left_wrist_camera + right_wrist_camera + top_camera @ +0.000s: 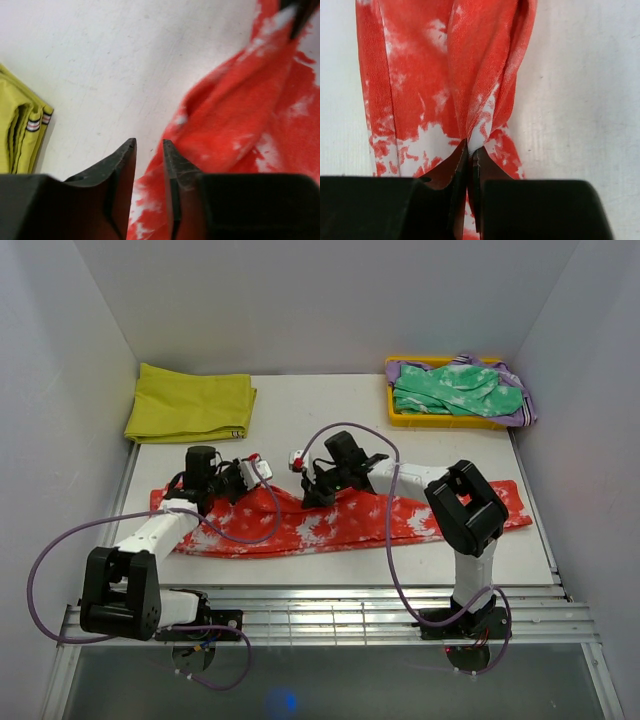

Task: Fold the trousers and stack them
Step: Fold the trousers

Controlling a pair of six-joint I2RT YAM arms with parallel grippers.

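Note:
The red-orange, white-blotched trousers (pixel 340 525) lie stretched left to right across the near half of the table. My right gripper (pixel 303 485) reaches left over them. In the right wrist view it (pixel 470 150) is shut on a pinched-up ridge of the trousers (pixel 420 75). My left gripper (pixel 262 478) hovers just left of that ridge. In the left wrist view its jaws (pixel 149 144) stand slightly apart with nothing gripped, and only table and a fold of the trousers (pixel 240 115) show beyond them.
A folded yellow cloth (pixel 190 403) lies at the back left and also shows at the left wrist view's edge (pixel 20 135). A yellow tray (pixel 440 422) at the back right holds a green mottled garment (pixel 455 390). White walls enclose three sides.

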